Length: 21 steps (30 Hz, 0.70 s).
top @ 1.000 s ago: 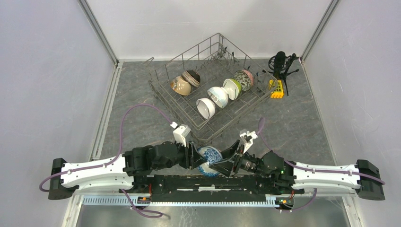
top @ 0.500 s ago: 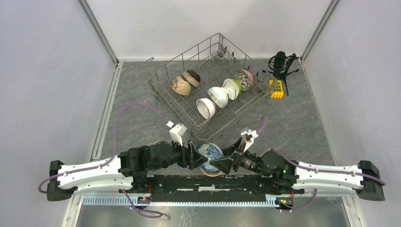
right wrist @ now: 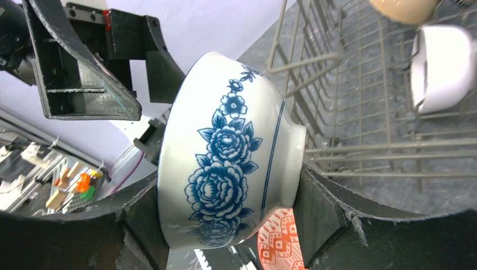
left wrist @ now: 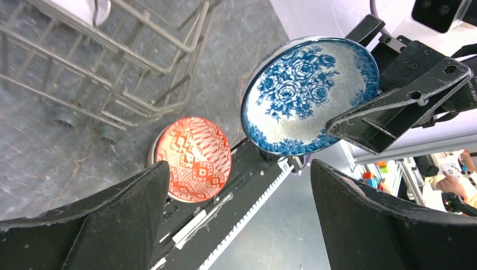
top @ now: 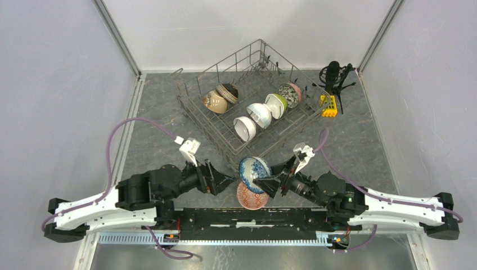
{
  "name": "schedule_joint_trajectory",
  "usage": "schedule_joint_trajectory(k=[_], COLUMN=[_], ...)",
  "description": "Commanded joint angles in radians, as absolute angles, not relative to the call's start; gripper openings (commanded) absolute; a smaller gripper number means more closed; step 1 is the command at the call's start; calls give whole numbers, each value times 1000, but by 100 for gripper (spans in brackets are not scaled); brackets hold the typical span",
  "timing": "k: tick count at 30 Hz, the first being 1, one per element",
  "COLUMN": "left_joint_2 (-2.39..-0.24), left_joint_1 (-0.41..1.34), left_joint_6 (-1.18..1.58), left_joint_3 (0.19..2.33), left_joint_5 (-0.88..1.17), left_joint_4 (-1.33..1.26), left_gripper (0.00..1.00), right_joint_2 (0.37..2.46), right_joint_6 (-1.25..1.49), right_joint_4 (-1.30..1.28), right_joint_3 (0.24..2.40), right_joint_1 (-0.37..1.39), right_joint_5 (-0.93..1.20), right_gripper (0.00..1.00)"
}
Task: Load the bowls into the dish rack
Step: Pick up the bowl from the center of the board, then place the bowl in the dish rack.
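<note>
Bowls (top: pixel 244 128) on edge inside dish rack (top: pixel 209 133)

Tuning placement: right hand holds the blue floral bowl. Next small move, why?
Probably ease the blue-and-white floral ceramic bowl, clamped in the right hand, forward over the grey wire dish rack: it hangs short of the rim, and the open left hand is clear.

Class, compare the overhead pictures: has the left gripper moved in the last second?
Yes. The left gripper has risen and shifted slightly leftward, its fingers a little nearer the dish rack.
</note>
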State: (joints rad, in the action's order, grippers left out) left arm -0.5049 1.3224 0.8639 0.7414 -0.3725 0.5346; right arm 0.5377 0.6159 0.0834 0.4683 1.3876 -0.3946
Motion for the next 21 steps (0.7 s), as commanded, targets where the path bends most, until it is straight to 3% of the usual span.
schedule_joint_trajectory(k=[1, 9, 21], left_joint_2=[-492, -505, -504], left_joint_1=[1325, 1325, 1325], left_joint_6=[751, 667, 546], left_joint_3=[833, 897, 924], left_joint_5=[-475, -525, -546], left_joint_4=[625, 666, 709], left_gripper=[100, 100, 100], right_joint_2=[547, 689, 1000], right_joint_6=[526, 408, 370], right_joint_4=[54, 25, 80], right_joint_3=[608, 810, 1068], right_joint_1=[1395, 1357, 999], right_joint_5=[-507, -550, -196], right_gripper=[0, 0, 0])
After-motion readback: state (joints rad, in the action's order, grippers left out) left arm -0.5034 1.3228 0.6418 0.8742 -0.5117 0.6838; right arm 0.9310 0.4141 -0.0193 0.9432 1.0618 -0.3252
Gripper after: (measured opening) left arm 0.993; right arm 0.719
